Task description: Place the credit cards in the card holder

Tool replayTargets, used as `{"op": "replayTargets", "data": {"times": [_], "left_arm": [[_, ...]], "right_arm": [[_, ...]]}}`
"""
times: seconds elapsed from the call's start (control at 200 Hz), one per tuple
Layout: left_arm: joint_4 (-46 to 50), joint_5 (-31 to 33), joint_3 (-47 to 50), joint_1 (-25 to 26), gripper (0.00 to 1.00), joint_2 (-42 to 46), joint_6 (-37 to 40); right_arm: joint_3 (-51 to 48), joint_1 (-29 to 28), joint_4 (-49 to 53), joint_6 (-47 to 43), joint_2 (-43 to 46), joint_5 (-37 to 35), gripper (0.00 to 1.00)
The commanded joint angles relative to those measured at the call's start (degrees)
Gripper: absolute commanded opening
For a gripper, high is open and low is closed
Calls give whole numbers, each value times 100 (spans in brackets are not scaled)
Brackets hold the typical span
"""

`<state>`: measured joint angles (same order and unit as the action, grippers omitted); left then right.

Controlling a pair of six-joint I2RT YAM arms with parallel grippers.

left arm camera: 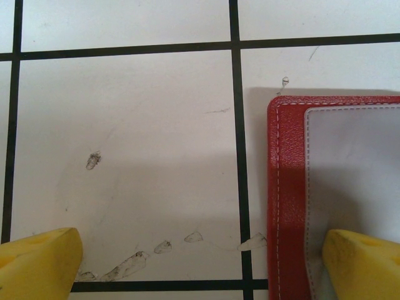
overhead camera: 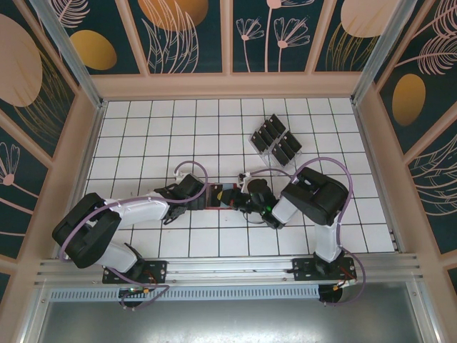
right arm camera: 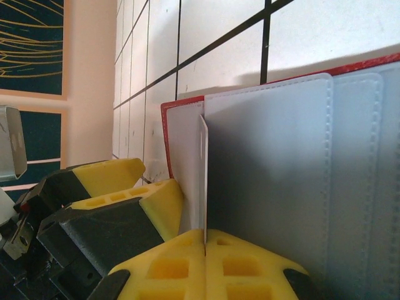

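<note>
Tiled table (overhead camera: 143,128). Clear rack (overhead camera: 255,143) w/ black cards (overhead camera: 271,132) sits well beyond both grippers. Card holder (left arm camera: 287,187) lies open btwn the two. Left gripper (left arm camera: 200,269) is spread wide, holding nothing: one pad (left arm camera: 362,262) over the holder's inner panel, the other over bare tile. Right gripper (right arm camera: 206,262) is clenched on a credit card (right arm camera: 204,175), edge-on, upright just ahead of its tips at a pocket edge; whether it's inserted, can't tell.
</note>
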<state>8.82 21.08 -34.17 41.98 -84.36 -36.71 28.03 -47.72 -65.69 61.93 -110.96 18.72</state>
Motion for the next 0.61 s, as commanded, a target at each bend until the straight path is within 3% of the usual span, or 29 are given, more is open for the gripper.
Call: {"op": "replayTargets", "data": {"times": [0.0, 0.145, 0.5, 0.6], "left_arm": [[340, -47, 141, 12, 99, -113, 56], [383, -78, 86, 6, 99, -36, 38], [696, 177, -464, 3, 98, 161, 135], [735, 292, -564, -12, 99, 125, 173]], "right_arm": [[69, -18, 365, -12, -175, 167, 0], [110, 30, 565, -88, -71, 198, 0], [610, 79, 2323, -801, 634, 21, 32], [835, 71, 2870, -999, 723, -69, 36]]}}
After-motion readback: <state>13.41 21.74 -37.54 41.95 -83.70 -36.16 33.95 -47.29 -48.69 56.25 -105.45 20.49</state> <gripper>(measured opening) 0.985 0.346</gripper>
